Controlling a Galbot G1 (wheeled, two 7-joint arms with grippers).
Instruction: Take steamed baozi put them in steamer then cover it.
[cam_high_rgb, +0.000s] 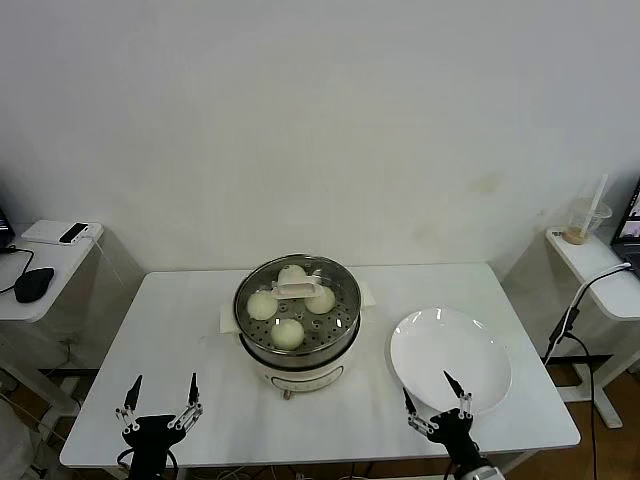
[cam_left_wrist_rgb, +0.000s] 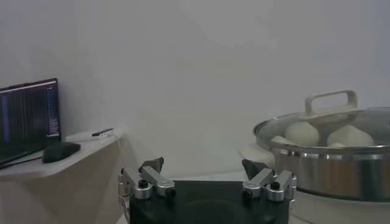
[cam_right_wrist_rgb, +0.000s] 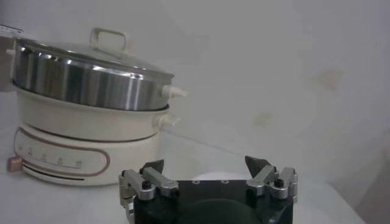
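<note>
The steel steamer (cam_high_rgb: 342, 335) stands on its white base at the table's middle. Several cream-white baozi (cam_high_rgb: 288, 333) lie on its perforated tray. The glass cover (cam_high_rgb: 330, 275) with a cream handle (cam_high_rgb: 294, 291) sits on the steamer. My left gripper (cam_high_rgb: 160, 396) is open and empty at the front left edge of the table. My right gripper (cam_high_rgb: 430, 394) is open and empty at the front right edge, by the white plate. The left wrist view shows the steamer (cam_left_wrist_rgb: 341, 173), buns (cam_left_wrist_rgb: 303, 133) and cover handle (cam_left_wrist_rgb: 331, 100). The right wrist view shows the steamer (cam_right_wrist_rgb: 85, 79).
An empty white plate (cam_high_rgb: 450, 358) lies right of the steamer. A cream handle sticks out from the steamer's left side. Side desks stand left (cam_high_rgb: 40, 290) and right (cam_high_rgb: 600, 270) of the table; a cup with a straw (cam_high_rgb: 585, 222) is on the right one.
</note>
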